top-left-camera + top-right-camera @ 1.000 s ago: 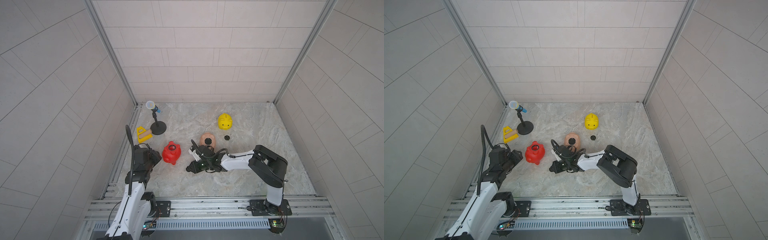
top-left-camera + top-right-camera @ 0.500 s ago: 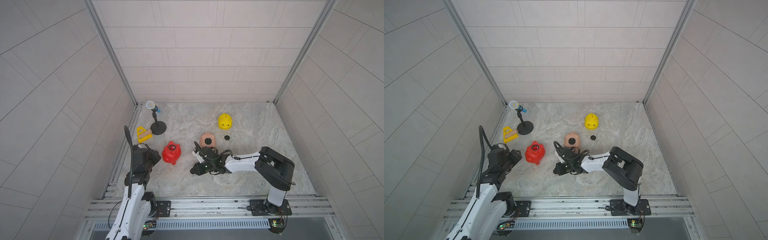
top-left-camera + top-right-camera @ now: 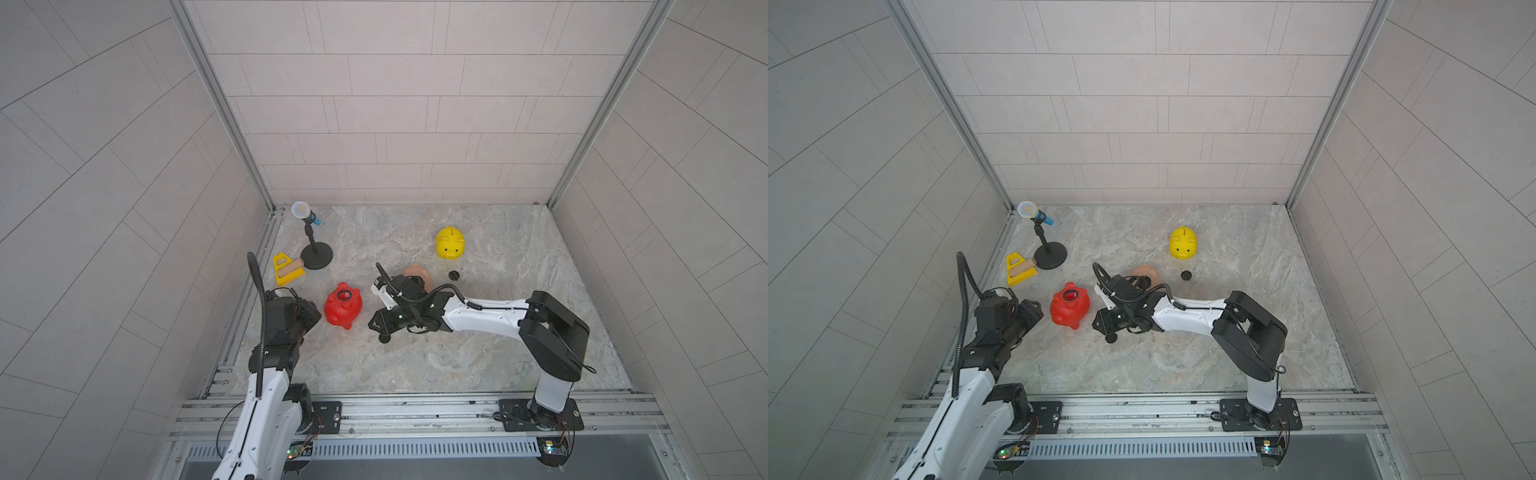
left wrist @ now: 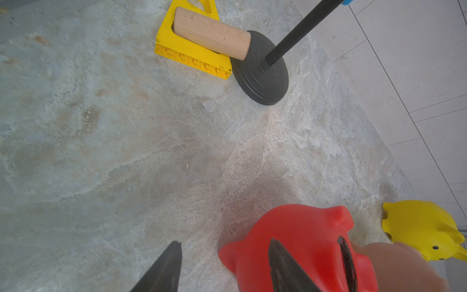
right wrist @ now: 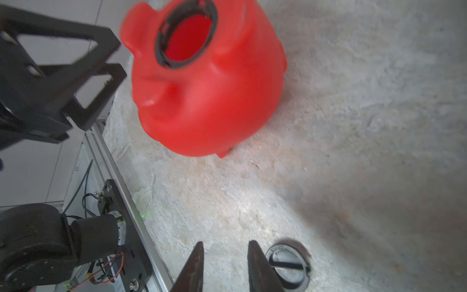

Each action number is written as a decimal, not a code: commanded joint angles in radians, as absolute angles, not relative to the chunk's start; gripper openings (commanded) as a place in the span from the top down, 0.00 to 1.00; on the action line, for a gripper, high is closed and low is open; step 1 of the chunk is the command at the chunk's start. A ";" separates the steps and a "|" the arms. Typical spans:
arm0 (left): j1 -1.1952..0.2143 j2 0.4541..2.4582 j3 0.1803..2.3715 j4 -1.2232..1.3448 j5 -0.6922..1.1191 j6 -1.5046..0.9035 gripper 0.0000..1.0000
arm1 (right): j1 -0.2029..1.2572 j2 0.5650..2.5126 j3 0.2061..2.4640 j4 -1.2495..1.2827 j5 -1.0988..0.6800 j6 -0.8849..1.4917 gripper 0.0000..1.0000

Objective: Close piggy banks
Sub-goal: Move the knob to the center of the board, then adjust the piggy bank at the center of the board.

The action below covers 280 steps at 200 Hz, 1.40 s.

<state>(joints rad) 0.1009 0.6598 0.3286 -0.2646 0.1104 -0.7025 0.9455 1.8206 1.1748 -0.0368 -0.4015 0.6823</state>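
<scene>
On the marbled tabletop [image 3: 457, 353], the red plastic piggy bank [image 3: 343, 305] lies belly hole up, unplugged. The right gripper [image 5: 225, 246] stands slightly parted and empty, with the round black plug [image 5: 289, 265] just outside its fingers. Closing here would likely miss or flick it. The left gripper [image 4: 225, 242], parted and empty, sits beside the red pig. The peach-pink plastic pig [image 3: 413, 271] is mostly hidden behind the right arm [image 3: 486, 318].

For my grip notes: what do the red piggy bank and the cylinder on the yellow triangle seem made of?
Red piggy bank: probably moulded plastic, smooth, faintly glossy; uniform colour, rounded seamless shape.
Cylinder: looks like unfinished wood, matt; pale tan with small dark flecks and grain.
</scene>
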 commanded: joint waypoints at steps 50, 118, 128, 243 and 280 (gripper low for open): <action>0.109 0.605 0.323 -0.314 0.095 -0.698 0.39 | 0.857 1.905 1.415 -0.162 -0.391 0.646 0.67; 0.108 0.594 0.323 -0.332 0.135 -0.719 0.39 | 0.819 2.032 1.629 -0.220 -0.420 0.658 0.67; 0.106 0.594 0.320 -0.333 0.132 -0.719 0.39 | 0.819 2.046 1.645 -0.221 -0.420 0.658 0.67; 0.093 0.587 0.270 -0.329 0.189 -0.770 0.38 | 0.819 2.136 1.686 -0.204 -0.443 0.670 0.67; 0.093 0.637 0.268 -0.284 0.221 -0.781 0.38 | 0.820 2.146 1.685 -0.177 -0.462 0.695 0.67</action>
